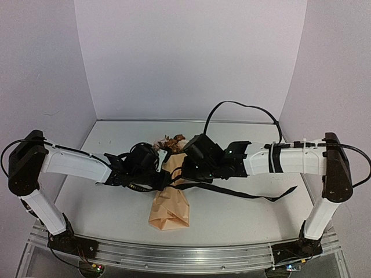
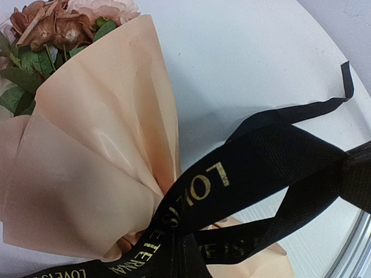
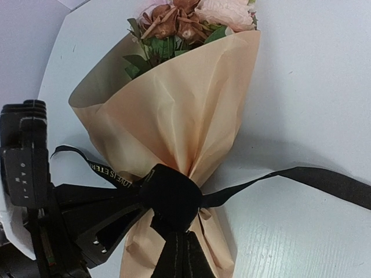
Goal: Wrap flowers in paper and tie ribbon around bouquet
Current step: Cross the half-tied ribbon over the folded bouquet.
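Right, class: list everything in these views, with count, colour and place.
paper: one, peach-tan, coned around the flowers, mid-table
flowers: one bunch, brown and pink, green leaves, cone's wide end
ribbon: one, black, gold lettering, knotted at the cone's waist
table: one, white, under everything
cables: several, black, looping over the table's far right and at both arms' outer ends
left end effector: one, black, shut on ribbon, left of cone
right end effector: one, black, shut on ribbon, right of cone

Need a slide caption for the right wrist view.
Tan paper cone of flowers cinched at its waist by the black ribbon, one tail trailing off across the white table.
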### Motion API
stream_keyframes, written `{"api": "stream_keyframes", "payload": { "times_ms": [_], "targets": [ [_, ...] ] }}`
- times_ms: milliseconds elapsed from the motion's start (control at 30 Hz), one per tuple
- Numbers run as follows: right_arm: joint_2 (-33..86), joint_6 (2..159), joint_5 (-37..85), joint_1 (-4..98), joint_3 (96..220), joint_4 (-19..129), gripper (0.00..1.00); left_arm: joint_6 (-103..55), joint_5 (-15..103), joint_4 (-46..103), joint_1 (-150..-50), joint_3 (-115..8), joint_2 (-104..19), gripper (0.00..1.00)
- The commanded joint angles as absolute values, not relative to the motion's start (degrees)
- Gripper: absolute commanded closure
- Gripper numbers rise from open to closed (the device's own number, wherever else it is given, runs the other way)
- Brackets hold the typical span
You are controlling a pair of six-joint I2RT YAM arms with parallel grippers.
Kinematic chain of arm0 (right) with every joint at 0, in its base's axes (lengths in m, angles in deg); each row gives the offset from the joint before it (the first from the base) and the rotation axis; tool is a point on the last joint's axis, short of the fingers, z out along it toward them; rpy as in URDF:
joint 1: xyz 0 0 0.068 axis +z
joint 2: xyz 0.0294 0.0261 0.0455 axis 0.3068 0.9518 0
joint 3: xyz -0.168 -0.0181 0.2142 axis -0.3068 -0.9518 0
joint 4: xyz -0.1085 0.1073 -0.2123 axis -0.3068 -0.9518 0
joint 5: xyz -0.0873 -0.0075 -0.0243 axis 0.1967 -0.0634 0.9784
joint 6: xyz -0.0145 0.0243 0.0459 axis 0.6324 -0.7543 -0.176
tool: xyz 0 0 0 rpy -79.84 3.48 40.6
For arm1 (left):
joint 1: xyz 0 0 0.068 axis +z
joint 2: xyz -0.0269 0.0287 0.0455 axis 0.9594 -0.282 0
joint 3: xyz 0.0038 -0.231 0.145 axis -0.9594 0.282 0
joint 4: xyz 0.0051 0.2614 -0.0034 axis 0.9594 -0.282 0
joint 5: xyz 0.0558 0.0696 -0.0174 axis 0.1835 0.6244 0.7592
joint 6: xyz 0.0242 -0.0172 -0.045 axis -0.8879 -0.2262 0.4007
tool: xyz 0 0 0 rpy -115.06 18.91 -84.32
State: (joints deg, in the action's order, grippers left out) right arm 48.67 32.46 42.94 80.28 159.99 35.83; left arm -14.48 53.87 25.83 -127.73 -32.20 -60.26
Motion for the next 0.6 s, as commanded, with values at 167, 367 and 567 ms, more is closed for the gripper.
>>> {"api": "stream_keyframes", "payload": {
  "times_ms": [167, 367, 567],
  "targets": [
    [47.46, 31.72, 44.28, 80.39, 162.97, 33.23, 1.0, -16.5, 53.25, 27.95, -128.02, -33.95, -60.88, 1.0],
    [51.44, 33.39, 42.07, 78.86, 168.7, 31.57, 1.0, -13.66, 52.42, 26.83, -128.02, -32.37, -59.27, 0.95],
    [56.67, 33.51, 37.75, 77.23, 173.3, 31.46, 1.0, -7.55, 49.99, 30.51, -124.37, -29.95, -58.99, 0.87]
  ]
}}
